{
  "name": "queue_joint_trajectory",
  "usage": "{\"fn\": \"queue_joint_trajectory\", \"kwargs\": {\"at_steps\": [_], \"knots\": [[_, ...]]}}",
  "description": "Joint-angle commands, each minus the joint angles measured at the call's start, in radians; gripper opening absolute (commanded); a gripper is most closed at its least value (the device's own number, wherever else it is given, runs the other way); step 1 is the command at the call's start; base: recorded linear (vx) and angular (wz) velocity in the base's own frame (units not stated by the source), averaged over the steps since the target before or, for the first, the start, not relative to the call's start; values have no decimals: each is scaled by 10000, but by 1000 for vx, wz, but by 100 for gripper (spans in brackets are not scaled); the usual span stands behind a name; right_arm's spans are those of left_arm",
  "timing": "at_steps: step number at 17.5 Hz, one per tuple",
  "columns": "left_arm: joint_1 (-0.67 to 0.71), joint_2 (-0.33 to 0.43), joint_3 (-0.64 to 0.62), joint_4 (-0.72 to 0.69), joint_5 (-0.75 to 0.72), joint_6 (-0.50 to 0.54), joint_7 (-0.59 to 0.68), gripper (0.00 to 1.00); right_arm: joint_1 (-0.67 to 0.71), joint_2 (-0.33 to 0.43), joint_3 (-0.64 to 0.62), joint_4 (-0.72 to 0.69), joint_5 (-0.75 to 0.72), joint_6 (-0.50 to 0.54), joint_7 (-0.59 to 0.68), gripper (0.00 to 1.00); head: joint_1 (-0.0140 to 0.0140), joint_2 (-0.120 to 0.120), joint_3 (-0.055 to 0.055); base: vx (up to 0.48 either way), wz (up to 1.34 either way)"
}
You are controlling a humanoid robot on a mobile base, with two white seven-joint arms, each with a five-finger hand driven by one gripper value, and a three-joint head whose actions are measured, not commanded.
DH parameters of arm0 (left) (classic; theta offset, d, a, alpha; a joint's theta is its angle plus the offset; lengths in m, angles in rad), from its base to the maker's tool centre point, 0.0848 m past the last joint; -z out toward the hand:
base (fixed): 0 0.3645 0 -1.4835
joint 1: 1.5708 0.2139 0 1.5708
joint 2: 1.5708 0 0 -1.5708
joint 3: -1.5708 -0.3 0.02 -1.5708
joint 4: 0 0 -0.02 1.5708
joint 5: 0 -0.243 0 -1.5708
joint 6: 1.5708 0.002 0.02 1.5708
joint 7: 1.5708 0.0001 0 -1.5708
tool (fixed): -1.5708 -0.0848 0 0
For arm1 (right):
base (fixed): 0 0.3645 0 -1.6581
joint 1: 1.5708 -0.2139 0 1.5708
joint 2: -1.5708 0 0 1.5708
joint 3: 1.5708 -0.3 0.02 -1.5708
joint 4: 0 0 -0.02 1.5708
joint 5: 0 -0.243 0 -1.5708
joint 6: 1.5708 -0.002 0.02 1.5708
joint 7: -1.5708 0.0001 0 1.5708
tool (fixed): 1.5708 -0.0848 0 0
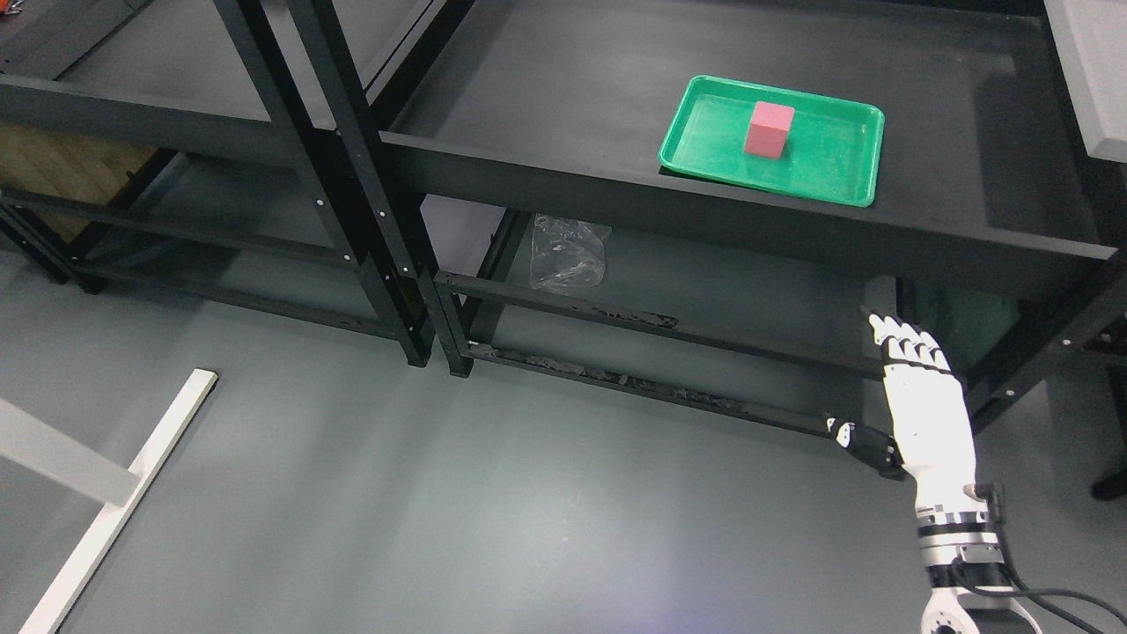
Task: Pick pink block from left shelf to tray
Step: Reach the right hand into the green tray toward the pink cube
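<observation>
— Near the front edge of the right shelf sits the green tray, and the pink block stands upright inside it, toward its middle

— And your hand?

— My right hand hangs low in front of the shelf, below its front edge, fingers straight and spread, thumb out, holding nothing, well apart from the tray

— Anything else?

— A crumpled plastic bag lies on the lower shelf
</observation>
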State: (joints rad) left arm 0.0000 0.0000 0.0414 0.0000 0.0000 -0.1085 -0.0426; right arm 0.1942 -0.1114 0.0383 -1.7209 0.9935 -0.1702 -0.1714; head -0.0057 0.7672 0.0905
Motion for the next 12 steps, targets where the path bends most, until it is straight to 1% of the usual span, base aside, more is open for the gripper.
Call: {"fn": "queue_joint_trajectory", "kwargs": {"at_steps": [1, 12], "knots": [[-214, 175, 0, -175, -15, -4, -3, 100, -55, 71, -15, 13, -10, -1, 11, 99, 0, 0, 0, 341, 63], [-214, 175, 0, -175, -15, -4, -3, 100, -85, 179, -30, 28, -25, 61, 27, 99, 0, 0, 0, 293, 68]]}}
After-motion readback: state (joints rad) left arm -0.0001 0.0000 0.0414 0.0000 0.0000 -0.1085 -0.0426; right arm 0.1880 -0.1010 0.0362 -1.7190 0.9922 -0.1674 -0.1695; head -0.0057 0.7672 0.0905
